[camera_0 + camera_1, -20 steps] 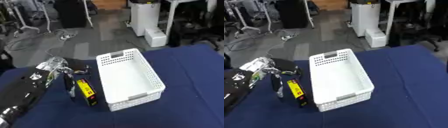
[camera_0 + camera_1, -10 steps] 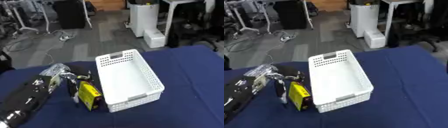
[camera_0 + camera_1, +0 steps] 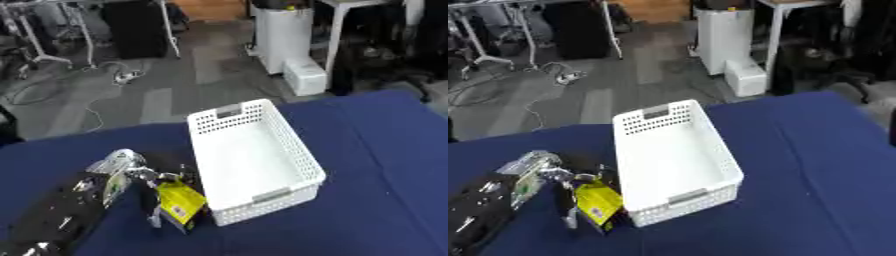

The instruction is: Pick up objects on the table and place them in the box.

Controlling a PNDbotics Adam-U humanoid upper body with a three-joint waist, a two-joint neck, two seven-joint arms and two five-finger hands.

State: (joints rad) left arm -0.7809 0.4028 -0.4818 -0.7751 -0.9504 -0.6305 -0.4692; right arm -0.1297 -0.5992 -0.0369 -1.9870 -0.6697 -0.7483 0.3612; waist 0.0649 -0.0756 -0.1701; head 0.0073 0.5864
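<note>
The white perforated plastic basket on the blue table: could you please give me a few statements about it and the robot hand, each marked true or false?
1. The white perforated plastic basket holds nothing. True.
2. The yellow packet lies inside the basket. False: it is outside, by the basket's left wall, held by the left robot hand.
3. The basket stands on a blue tablecloth. True.
4. The right robot hand holds the packet. False: no right robot hand is in view.

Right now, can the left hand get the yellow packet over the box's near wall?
Probably yes: the left hand already grips the yellow packet beside the white box, which is open-topped and empty.
</note>
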